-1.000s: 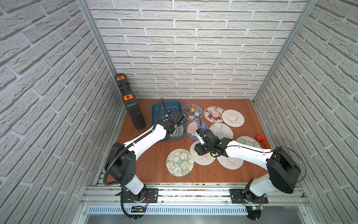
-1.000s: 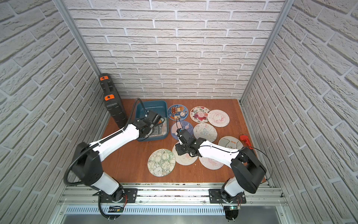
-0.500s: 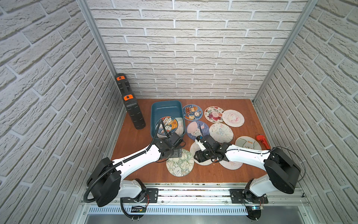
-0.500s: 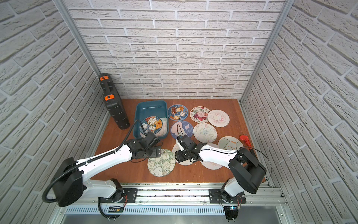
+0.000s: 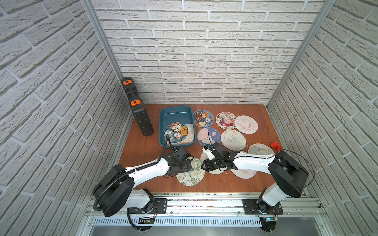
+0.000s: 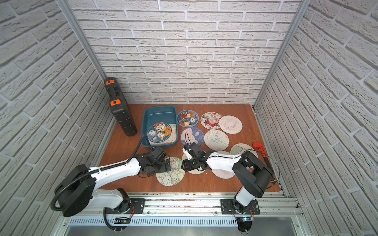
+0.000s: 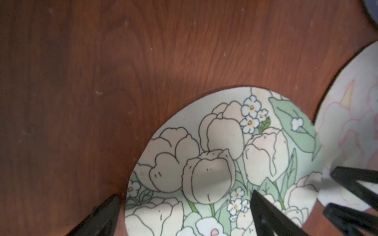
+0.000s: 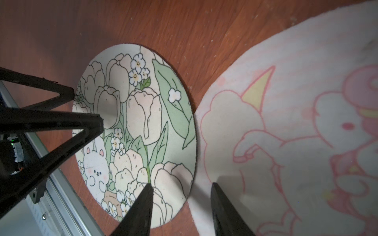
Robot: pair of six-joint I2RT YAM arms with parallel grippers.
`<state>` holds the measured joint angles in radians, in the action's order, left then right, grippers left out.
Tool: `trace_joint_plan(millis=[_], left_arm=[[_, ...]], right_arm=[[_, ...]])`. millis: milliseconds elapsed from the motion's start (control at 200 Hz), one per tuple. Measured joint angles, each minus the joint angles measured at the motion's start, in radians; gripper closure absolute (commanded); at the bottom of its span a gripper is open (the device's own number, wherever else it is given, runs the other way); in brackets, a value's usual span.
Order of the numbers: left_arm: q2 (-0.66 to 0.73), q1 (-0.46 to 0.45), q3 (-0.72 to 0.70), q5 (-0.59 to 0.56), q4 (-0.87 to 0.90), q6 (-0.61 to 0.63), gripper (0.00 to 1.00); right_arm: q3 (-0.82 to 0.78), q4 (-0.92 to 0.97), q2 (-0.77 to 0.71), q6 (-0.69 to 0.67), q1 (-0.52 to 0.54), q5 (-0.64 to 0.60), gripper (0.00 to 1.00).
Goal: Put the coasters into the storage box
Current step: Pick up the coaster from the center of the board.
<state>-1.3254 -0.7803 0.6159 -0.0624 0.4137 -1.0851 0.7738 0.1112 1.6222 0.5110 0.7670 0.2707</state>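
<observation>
On the wooden worktop [image 5: 143,155] sit a black case [image 5: 141,116] in the back-left corner, the storage box [image 5: 162,126] beside it, coasters [image 5: 233,140] spread rightward, and a red tool [image 5: 275,145] at the right edge.

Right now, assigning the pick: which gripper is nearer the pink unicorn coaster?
Right: the right gripper has fingers astride the edge of the pink unicorn coaster; the left gripper is over the neighbouring tulip coaster.

This looks like a robotics lab test cell, not a home. White brick-pattern wall panels [image 5: 204,61] box in three sides, joined by aluminium corner posts [image 5: 103,39]. The left arm [image 5: 147,171] and right arm [image 5: 253,161] are bolted to a slotted aluminium rail [image 5: 204,204] along the wooden table [image 5: 143,151].
</observation>
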Motion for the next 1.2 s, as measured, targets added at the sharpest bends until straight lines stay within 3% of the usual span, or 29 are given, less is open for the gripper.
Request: trace_joint_plan(millis=[455, 695, 970, 1200], left_arm=[[0.022, 0.018, -0.047, -0.003, -0.139, -0.039, 0.03], [0.021, 0.019, -0.050, -0.005, -0.159, -0.039, 0.03], [0.074, 0.019, -0.069, -0.025, -0.124, -0.029, 0.03], [0.266, 0.019, -0.047, -0.126, -0.040, 0.043, 0.03]], right_arm=[[0.040, -0.078, 0.095, 0.006, 0.011, 0.111, 0.70], [0.055, -0.076, 0.119, 0.006, 0.023, 0.128, 0.93], [0.093, -0.011, 0.082, -0.016, 0.030, 0.089, 0.94], [0.231, 0.120, -0.018, -0.083, 0.032, 0.021, 0.94]])
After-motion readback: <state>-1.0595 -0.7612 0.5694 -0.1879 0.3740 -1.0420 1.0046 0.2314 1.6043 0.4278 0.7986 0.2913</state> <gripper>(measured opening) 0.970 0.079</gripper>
